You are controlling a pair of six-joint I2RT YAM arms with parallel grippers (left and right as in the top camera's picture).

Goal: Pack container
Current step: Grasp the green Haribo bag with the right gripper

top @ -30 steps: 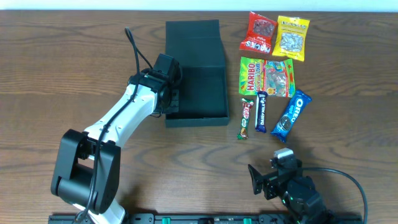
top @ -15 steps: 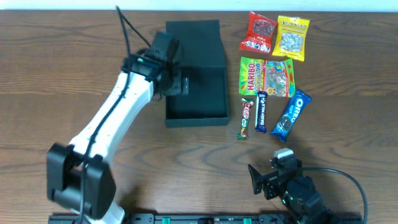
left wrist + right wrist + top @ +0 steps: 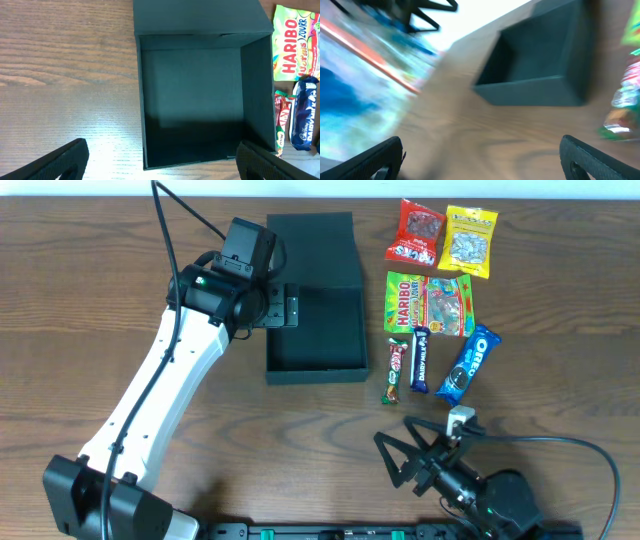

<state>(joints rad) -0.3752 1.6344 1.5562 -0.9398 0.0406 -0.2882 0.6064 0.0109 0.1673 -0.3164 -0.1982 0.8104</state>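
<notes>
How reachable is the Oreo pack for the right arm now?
Probably yes: the Oreo pack lies near the open right gripper, nothing between them, though a chocolate bar sits close beside it.

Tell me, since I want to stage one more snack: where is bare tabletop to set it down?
Bare wood lies in front of the container, between its front wall and the right tool, and left of the left arm. Right of the container it is crowded: Haribo bag, Oreo pack and other snacks lie close together.
</notes>
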